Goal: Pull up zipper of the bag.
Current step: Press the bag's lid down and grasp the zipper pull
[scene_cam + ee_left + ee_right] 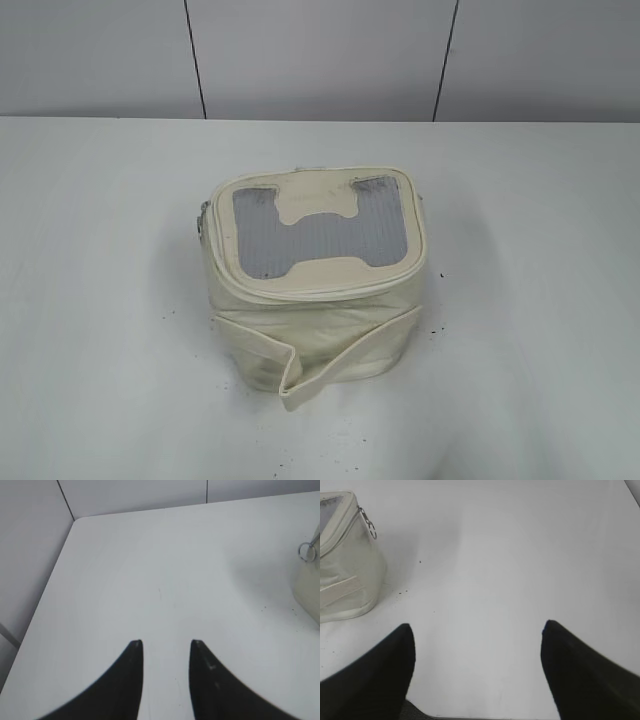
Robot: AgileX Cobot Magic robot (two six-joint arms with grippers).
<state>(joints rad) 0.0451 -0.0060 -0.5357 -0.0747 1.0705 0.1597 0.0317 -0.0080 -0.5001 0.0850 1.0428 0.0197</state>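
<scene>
The cream-white bag [315, 315] stands in the middle of the white table, with its grey mesh top panel [320, 240], a bone-shaped patch and a loose cream band [330, 365] across its front. The zipper [330, 290] runs round its top rim. One silver pull with a ring [307, 551] shows at the right edge of the left wrist view; another pull [369, 524] hangs at the bag's corner [350, 565] in the right wrist view. My left gripper [166, 642] is open and empty, left of the bag. My right gripper [477, 627] is wide open and empty, right of the bag. Neither arm shows in the exterior view.
The white table [100, 300] meets a grey panelled wall [320, 60] at the back. Its left edge and back corner [75, 520] show in the left wrist view. Small dark specks [400, 594] lie beside the bag.
</scene>
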